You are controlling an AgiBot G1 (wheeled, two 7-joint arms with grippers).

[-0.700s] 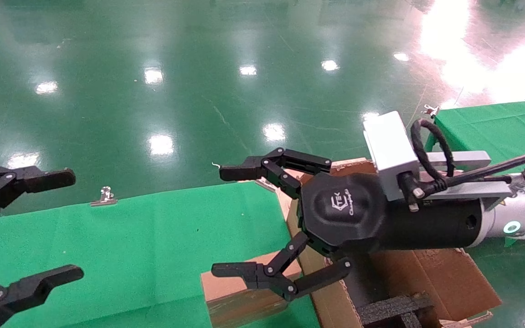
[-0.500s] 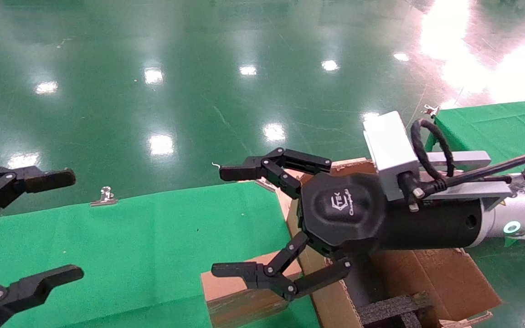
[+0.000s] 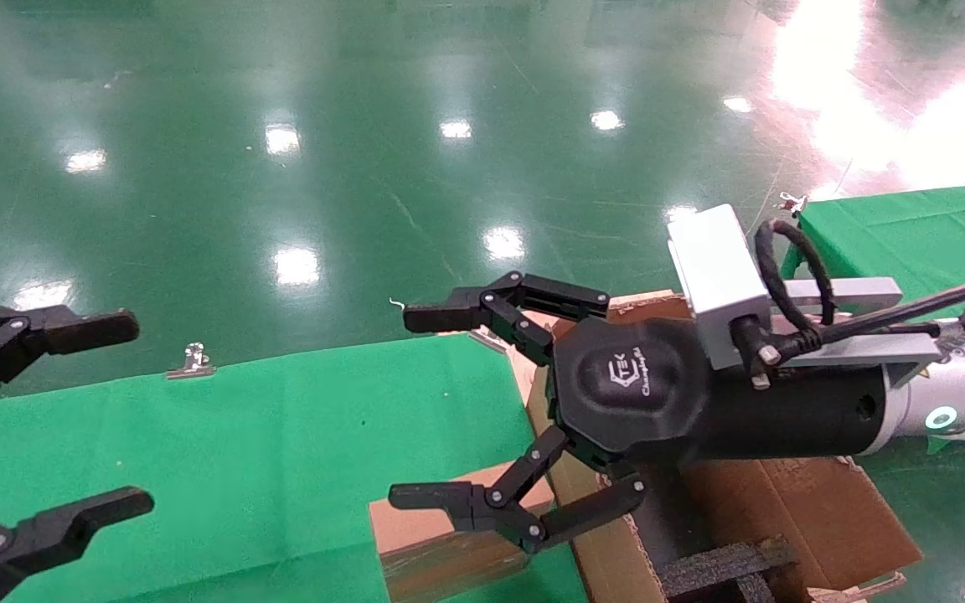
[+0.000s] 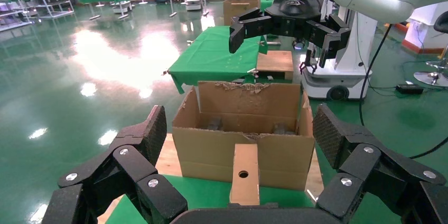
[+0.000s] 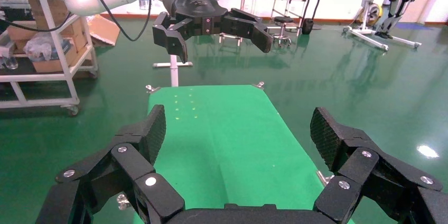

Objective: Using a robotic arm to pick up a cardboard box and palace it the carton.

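Reaching comes first: the right gripper [image 3: 415,406] hangs wide open and empty above the small box [image 3: 441,544], which stands on the green table [image 3: 281,435] touching the carton [image 3: 792,511], so it must drop down and grab it.

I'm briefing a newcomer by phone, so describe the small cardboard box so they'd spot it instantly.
Start at the green-clothed table and go to its edge beside the large open brown corrugated carton. Against that carton's outer wall stands the small closed brown cardboard box. Unlike its ragged-flapped neighbour, it is slim and shut, with a round hole in its face.
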